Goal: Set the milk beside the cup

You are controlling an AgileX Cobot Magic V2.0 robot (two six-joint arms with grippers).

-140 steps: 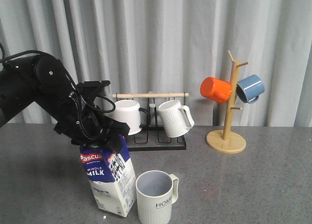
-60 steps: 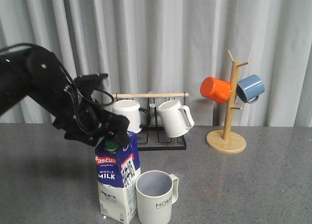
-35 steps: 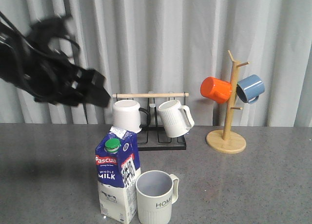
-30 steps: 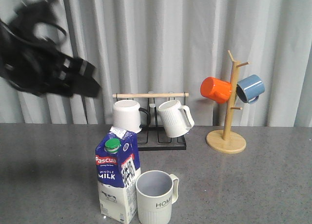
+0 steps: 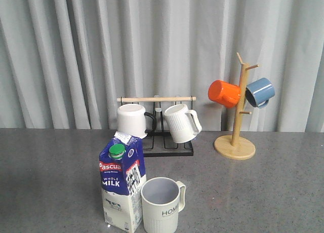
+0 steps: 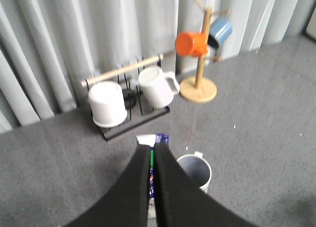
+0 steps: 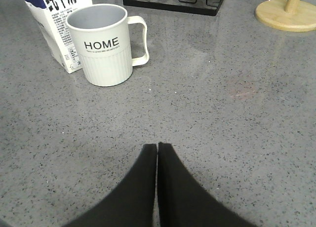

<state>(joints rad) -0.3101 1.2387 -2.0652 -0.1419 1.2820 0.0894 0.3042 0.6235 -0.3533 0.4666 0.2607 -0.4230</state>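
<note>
The milk (image 5: 121, 185), a blue-and-white carton with a green cap, stands upright on the grey table (image 5: 253, 192), close against the left side of the cup (image 5: 161, 204), a pale mug lettered "HOME". Neither gripper shows in the front view. In the left wrist view my left gripper (image 6: 152, 148) is shut and empty, high above the milk (image 6: 160, 138) and the cup (image 6: 194, 170). In the right wrist view my right gripper (image 7: 157, 146) is shut and empty, low over bare table, well short of the cup (image 7: 103, 44) and the milk (image 7: 57, 19).
A black rack with a wooden bar (image 5: 157, 99) holds a plain white mug (image 5: 131, 120) and a white ribbed jug-like mug (image 5: 181, 122) behind the milk. A wooden mug tree (image 5: 235, 142) at the back right carries an orange mug (image 5: 224, 92) and a blue mug (image 5: 260, 91).
My left arm let go of the milk, rose up and to the left, and left the front view. The milk stands where it was set beside the cup.
</note>
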